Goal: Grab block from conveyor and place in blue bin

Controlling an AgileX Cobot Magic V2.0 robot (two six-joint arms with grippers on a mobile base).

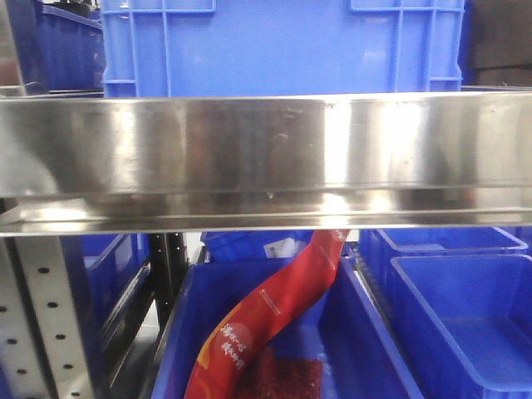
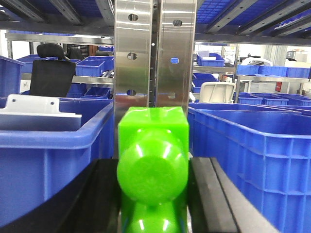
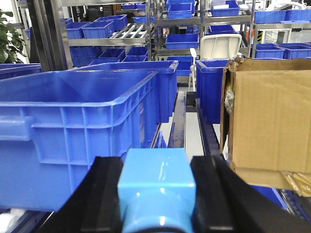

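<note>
In the right wrist view, my right gripper is shut on the block, a glossy light blue piece with a flat top; a black finger presses each side. A large blue bin stands just ahead on the left. The left wrist view shows my left gripper shut on a bright green block with rounded bulges, between two blue bins. The conveyor is out of view. Neither gripper appears in the front view.
A steel shelf rail crosses the front view, with a blue crate above it. Below is a bin holding a red packet. A cardboard box sits right of my right gripper. A perforated steel upright rises ahead of my left gripper.
</note>
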